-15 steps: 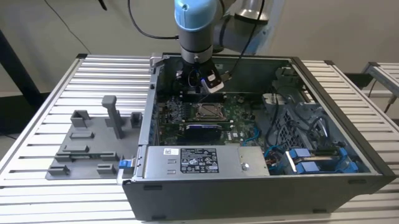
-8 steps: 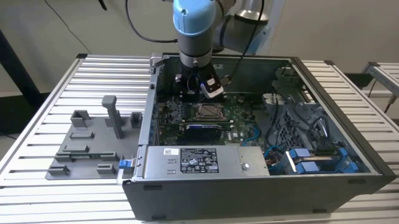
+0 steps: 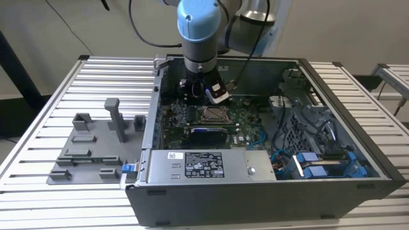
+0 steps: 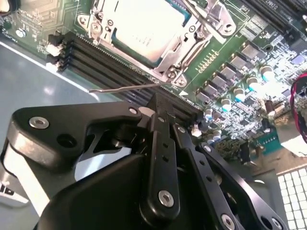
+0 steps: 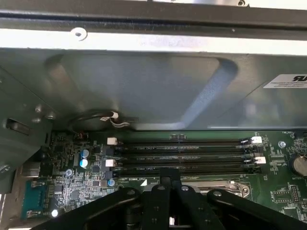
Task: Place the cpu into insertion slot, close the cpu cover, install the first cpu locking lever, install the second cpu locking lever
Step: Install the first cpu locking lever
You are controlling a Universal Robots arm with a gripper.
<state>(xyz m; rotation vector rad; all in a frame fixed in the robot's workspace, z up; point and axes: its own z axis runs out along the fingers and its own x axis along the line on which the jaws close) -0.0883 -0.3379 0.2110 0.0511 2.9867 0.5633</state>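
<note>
cpu: flat square silver-topped cpu (image 4: 144,21) sits in the silver-rimmed square insertion slot (image 3: 201,115)
cover: thin silver frame cpu cover (image 4: 169,56) looks down
gripper: black gripper (image 4: 162,103) pinched closed, holding nothing, beside the raised thin wire locking lever (image 4: 120,88)
step: likely first lever; needs pressing under its catch

Exterior overlooks case (image 3: 255,201); both wrist views near motherboard (image 4: 201,52).

Place: I read it as a robotics lab or test bench (my working guess).
Landmark: opened computer case (image 3: 268,191), circuit boards bare.
Under the case: slatted aluminium table (image 3: 64,91).
Beside the case, exterior view's left: grey fixture plate (image 3: 89,148).
Above the case: industrial arm (image 3: 199,28).
</note>
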